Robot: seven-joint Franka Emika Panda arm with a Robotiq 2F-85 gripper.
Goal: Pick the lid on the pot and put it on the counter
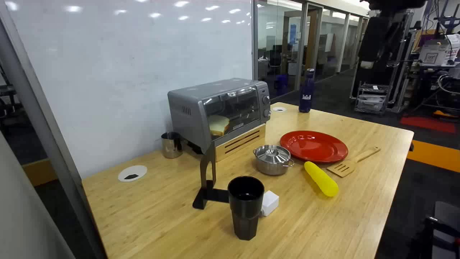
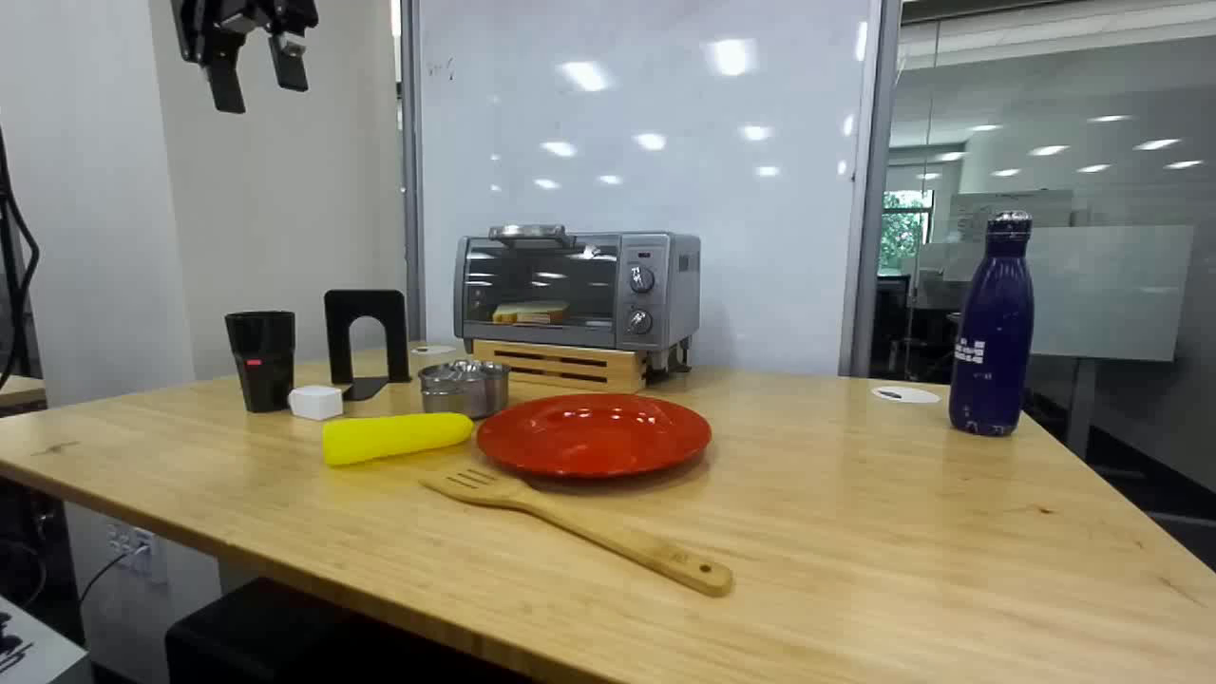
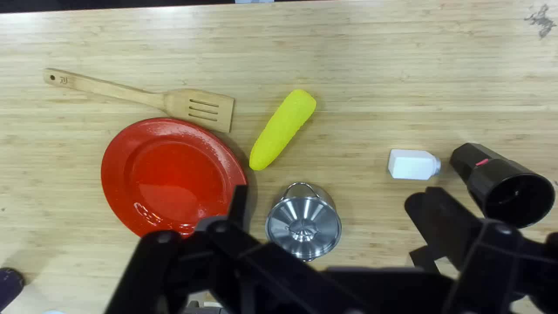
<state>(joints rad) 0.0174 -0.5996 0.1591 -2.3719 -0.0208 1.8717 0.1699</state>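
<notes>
Silver lid point(image 1: 272, 154) atop the pot point(image 1: 272, 168).

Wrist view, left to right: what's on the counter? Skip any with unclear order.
Dark blue bottle (partly out of frame), red plate, pot with its lid on, small white bottle, black cup.

My gripper point(image 2: 258, 88): black, two-fingered
My fingertips point(image 2: 226, 88): dark, flat, squared off
Just above one: shiny grey patch point(image 2: 292, 44)
</notes>
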